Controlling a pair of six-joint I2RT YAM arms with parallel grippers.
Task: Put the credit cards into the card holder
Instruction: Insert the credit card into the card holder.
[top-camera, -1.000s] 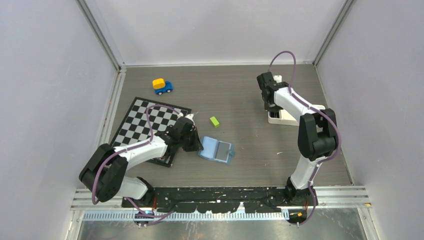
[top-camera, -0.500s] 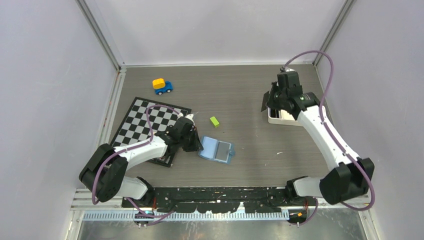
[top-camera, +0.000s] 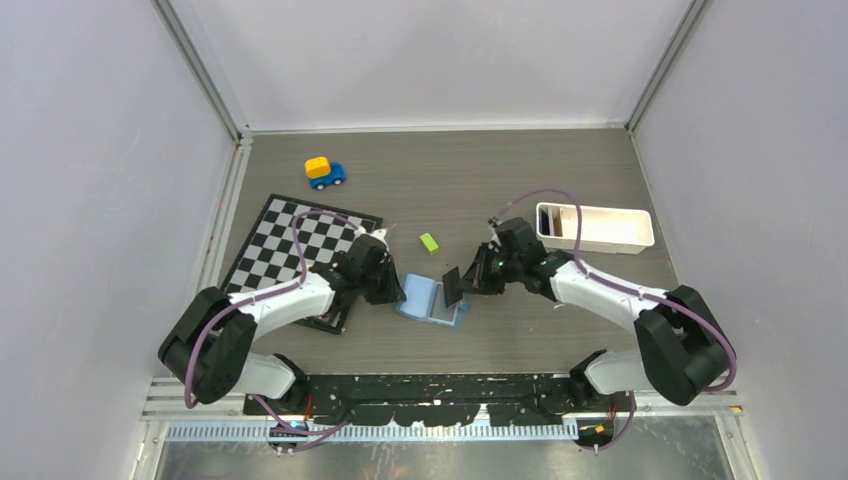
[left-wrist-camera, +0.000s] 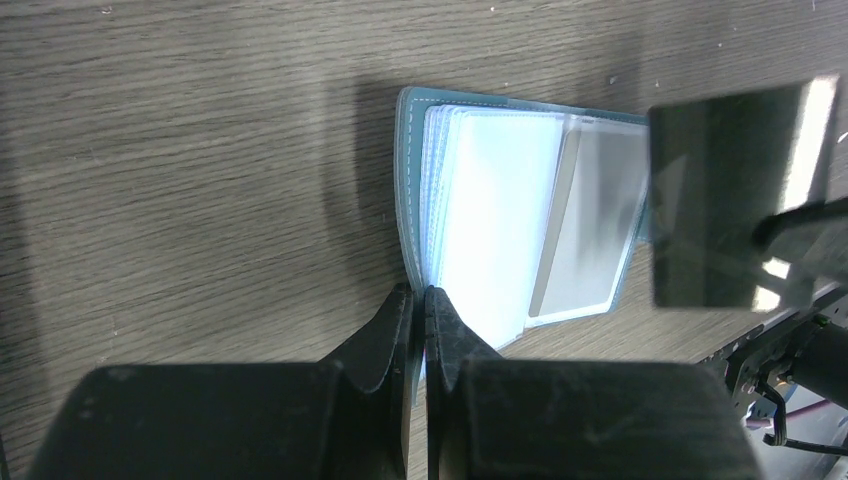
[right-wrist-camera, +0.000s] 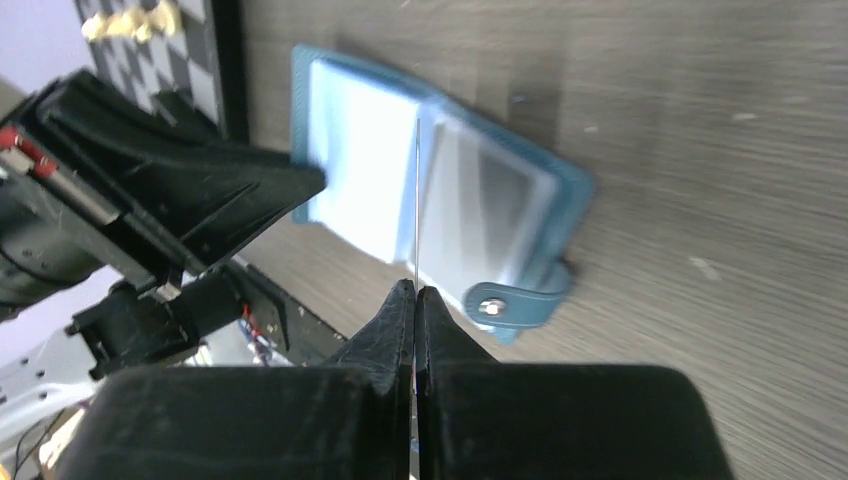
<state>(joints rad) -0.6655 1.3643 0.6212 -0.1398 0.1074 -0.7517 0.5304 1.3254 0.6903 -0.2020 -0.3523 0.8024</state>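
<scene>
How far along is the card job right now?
Done: a grey card looks slotted in the open teal-blue folding wallet. In hand: left fingers pinch its edge; right fingers hold a dark card above it. Left: slotting it in.

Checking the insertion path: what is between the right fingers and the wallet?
Only the dark card, pinched in the right fingers over the open wallet; the top and right wrist views show it.

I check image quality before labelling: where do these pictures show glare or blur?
Left wrist view: the open teal-blue card holder has washed-out pale inner pages, and the dark flat card has a bright streak at its right edge. Right wrist view: the grey wooden table looks smeared. Top view: evenly lit, sharp.
</scene>
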